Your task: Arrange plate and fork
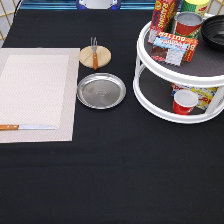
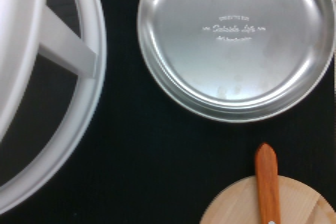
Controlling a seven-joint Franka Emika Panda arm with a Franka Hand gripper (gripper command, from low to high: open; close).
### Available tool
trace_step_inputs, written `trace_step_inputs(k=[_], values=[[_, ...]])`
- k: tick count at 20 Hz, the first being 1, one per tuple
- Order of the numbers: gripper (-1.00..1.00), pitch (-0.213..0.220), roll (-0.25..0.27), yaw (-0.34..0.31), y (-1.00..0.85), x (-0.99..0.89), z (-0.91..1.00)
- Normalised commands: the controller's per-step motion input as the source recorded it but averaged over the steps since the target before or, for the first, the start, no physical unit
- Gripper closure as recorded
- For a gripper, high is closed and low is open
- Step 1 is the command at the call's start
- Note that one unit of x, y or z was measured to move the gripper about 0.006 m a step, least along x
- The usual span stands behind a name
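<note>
The round silver plate [image 1: 101,90] lies on the black tablecloth, just right of the placemat [image 1: 35,92] in the exterior view. It also shows in the wrist view [image 2: 236,55]. The fork [image 1: 94,54], with an orange-brown handle, lies on a round tan wooden coaster [image 1: 94,56] just above the plate. In the wrist view the fork's handle [image 2: 266,182] rests on the coaster [image 2: 232,210]. The gripper does not show in the exterior view.
A wooden-handled knife [image 1: 27,127] lies on the placemat's lower part. A white two-tier turntable [image 1: 150,75] with cans, boxes and a red cup stands at the exterior view's right. Its white rim shows in the wrist view [image 2: 82,95].
</note>
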Motion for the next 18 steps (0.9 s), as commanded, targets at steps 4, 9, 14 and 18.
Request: trace_step_inputs(k=[4, 9, 14, 18], values=[[-1.0, 0.0, 0.0, 0.0, 0.0, 0.0, 0.0], [-1.0, 0.0, 0.0, 0.0, 0.0, 0.0, 0.0], [-1.0, 0.013, 0.0, -0.005, 0.0, 0.09, 0.0], [-1.0, 0.074, 0.0, -0.055, -0.03, 0.72, 0.02]])
